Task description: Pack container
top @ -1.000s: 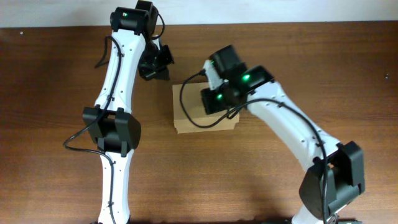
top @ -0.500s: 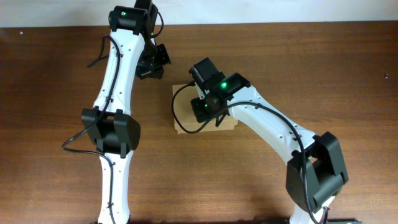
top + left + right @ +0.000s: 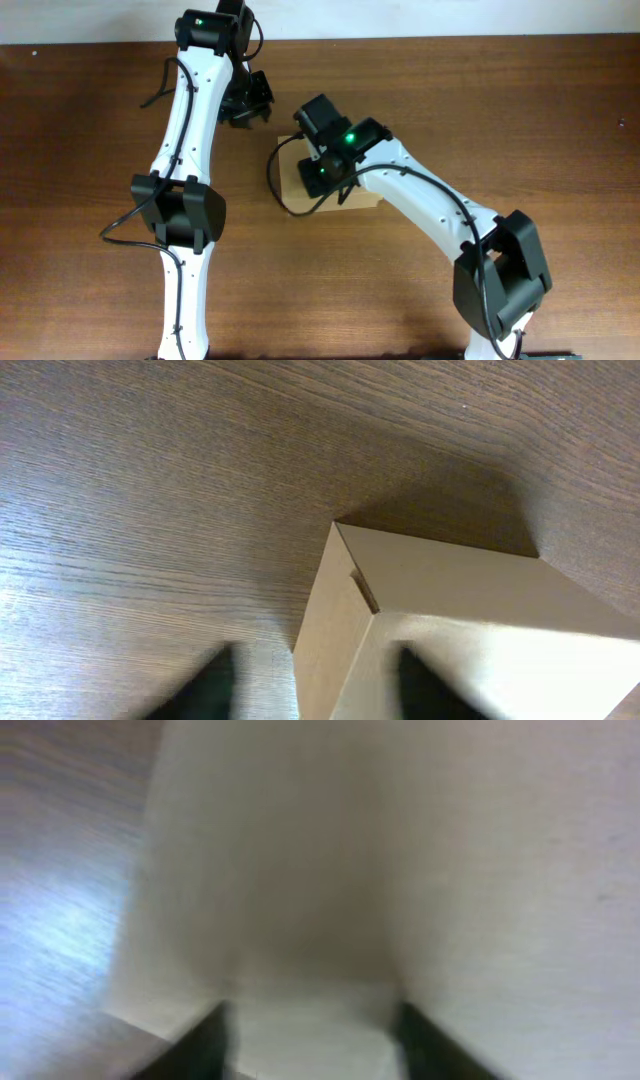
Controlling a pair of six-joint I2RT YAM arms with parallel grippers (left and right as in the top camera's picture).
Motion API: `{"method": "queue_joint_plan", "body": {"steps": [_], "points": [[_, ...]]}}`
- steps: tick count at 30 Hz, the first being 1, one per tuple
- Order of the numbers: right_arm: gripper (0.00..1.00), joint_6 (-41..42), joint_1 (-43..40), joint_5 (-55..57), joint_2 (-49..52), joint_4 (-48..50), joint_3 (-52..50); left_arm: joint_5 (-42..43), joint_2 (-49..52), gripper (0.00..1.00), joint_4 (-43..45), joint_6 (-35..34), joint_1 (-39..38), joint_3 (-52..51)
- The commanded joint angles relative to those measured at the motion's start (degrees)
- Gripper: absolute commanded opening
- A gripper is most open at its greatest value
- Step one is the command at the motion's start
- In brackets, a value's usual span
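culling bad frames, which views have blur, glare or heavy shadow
overhead: sharp, evenly lit, container mostly hidden under the right arm; left wrist: crisp wood grain, one container face washed out bright, dark shadow on the table behind it, left gripper's fingers out of focus; right wrist: blurred throughout, bluish glare on the table at left

The place looks like a robotics lab bench. A left arm (image 3: 185, 120) and a right arm (image 3: 430, 200), both white with black joints, loose cables (image 3: 125, 225) and green status lights (image 3: 350, 138), work over a dark wood-grain table (image 3: 560, 100) holding a plain cardboard box (image 3: 298, 180), with a pale wall (image 3: 400, 18) behind.
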Motion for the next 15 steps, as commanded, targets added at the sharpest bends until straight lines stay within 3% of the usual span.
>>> {"method": "queue_joint_plan", "body": {"steps": [1,11,15], "points": [[0.99,-1.22,-0.48,2.45,-0.79,-1.66,0.24,-0.81,-4.24,1.0,-0.2,-0.13,0.28,1.01],[0.99,-1.2,-0.57,1.81,-6.62,-11.89,12.37,-0.42,-13.62,1.0,-0.2,0.33,0.28,1.03],[0.99,-4.22,-1.25,1.81,-8.81,-18.91,16.85,2.93,-19.45,0.99,-0.2,6.88,0.46,1.01]]}}
